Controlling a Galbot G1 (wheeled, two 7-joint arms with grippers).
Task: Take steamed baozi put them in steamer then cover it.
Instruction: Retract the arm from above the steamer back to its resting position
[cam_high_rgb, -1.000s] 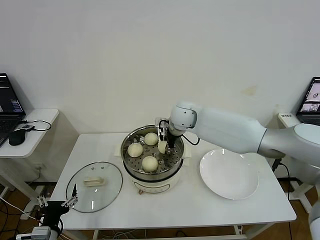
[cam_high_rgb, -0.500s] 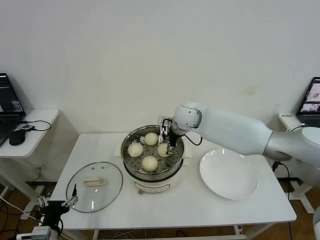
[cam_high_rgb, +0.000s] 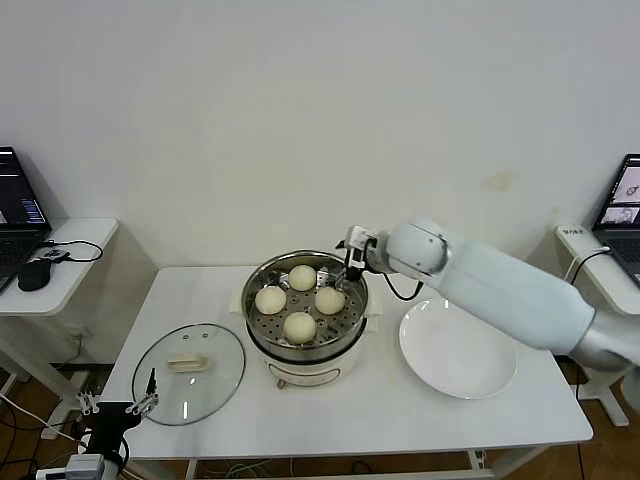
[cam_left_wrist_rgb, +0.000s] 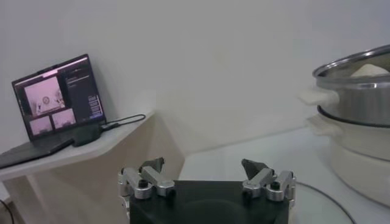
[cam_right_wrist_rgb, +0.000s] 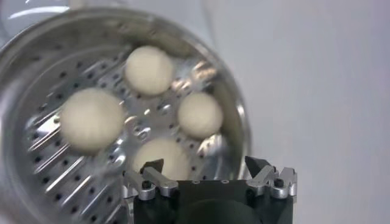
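Note:
Several cream-white steamed baozi (cam_high_rgb: 300, 326) lie on the perforated tray of the steel steamer (cam_high_rgb: 300, 353), which stands uncovered at the table's middle. In the right wrist view the baozi (cam_right_wrist_rgb: 200, 114) sit apart from one another on the tray (cam_right_wrist_rgb: 67, 173). My right gripper (cam_high_rgb: 352, 262) hangs open and empty just above the steamer's far right rim; its own view (cam_right_wrist_rgb: 204, 165) shows nothing between the fingers. The glass cover (cam_high_rgb: 215, 385) with its cream handle lies flat on the table left of the steamer. My left gripper (cam_high_rgb: 120, 408) is parked open at the table's front left corner.
A flat white plate (cam_high_rgb: 458, 348) lies bare to the right of the steamer. A side table with a laptop (cam_left_wrist_rgb: 55, 100) and a mouse stands to the left. From the left wrist the steamer (cam_left_wrist_rgb: 359, 91) shows off to one side. Another laptop sits at the far right edge.
My right gripper opened and let go of a baozi, which now rests in the steamer. The gripper then rose and drew back to the right rim. The left arm stayed still.

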